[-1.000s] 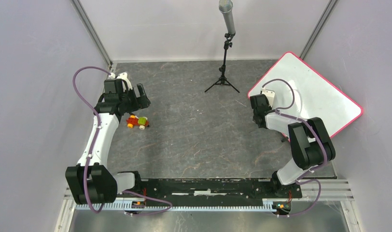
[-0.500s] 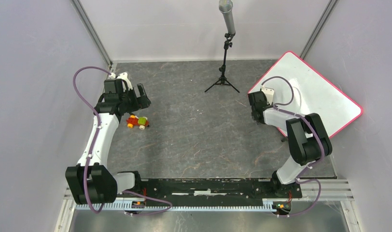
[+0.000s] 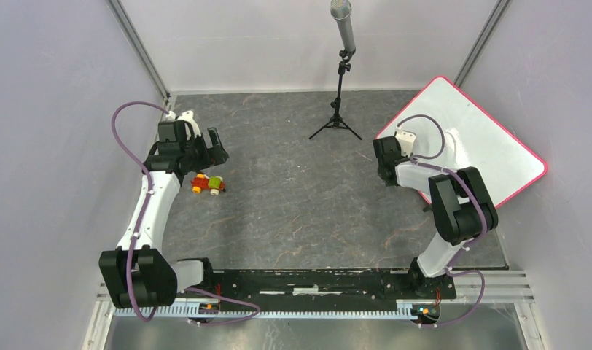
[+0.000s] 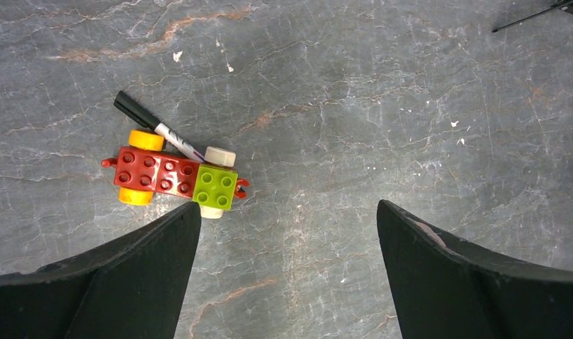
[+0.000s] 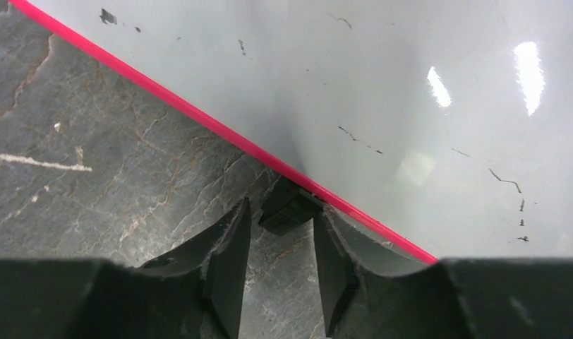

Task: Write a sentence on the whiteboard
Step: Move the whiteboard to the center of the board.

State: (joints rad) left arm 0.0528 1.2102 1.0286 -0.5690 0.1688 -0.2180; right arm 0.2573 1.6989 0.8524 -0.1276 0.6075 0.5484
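Note:
The whiteboard, white with a pink-red rim, lies tilted at the right, near the wall. In the right wrist view its surface shows only a few small black specks; no written sentence shows. My right gripper is at the board's left edge. Its jaws stand narrowly apart with a small black block under the rim between the tips. My left gripper is open and empty above the floor. A black marker lies against a toy brick car.
The toy car sits just below my left gripper in the top view. A microphone on a black tripod stands at the back middle. Grey walls close in on the left, back and right.
My right gripper has moved slightly up and left along the board's edge, and its elbow has swung left. The left arm has not moved.

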